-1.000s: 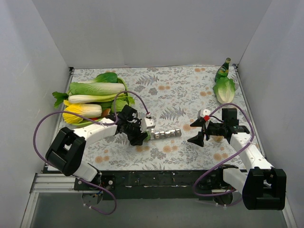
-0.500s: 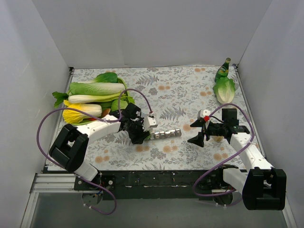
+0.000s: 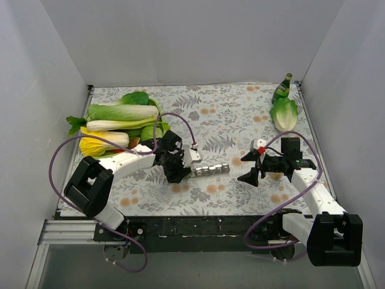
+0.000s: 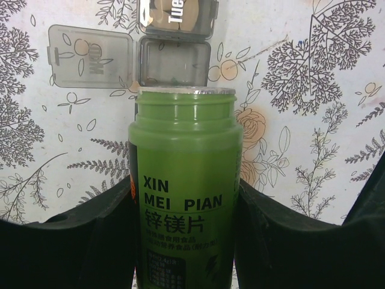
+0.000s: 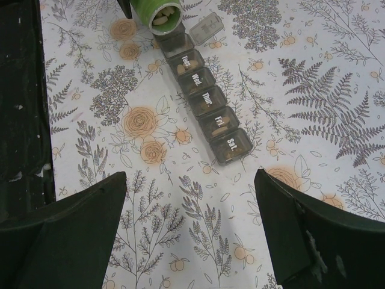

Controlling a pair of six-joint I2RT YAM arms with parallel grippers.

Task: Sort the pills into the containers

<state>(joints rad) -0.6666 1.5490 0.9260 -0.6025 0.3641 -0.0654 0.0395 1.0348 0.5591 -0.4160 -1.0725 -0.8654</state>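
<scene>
The grey pill organizer [image 3: 210, 170] lies mid-table, a strip of day-marked compartments, clear in the right wrist view [image 5: 207, 102]. My left gripper [image 3: 179, 168] is shut on a green pill bottle [image 4: 183, 198] marked "XIN MEI PIAN". The bottle is tipped with its open mouth [image 5: 161, 13] over the strip's left end, and pale pills show inside it. The "Mon." compartment [image 4: 174, 63] stands open with its lid [image 4: 90, 57] folded out. Some closed compartments hold pills. My right gripper [image 3: 246, 168] is open and empty, just right of the strip's "Sat." end [image 5: 231, 146].
A pile of leafy cabbages [image 3: 120, 123] sits at the back left. A tall green glass bottle [image 3: 281, 89] and a lettuce head [image 3: 284, 113] stand at the back right corner. White walls enclose the floral table cloth [image 3: 228, 114].
My left gripper has tilted a little with the bottle, still over the strip's left end. The right arm has not moved.
</scene>
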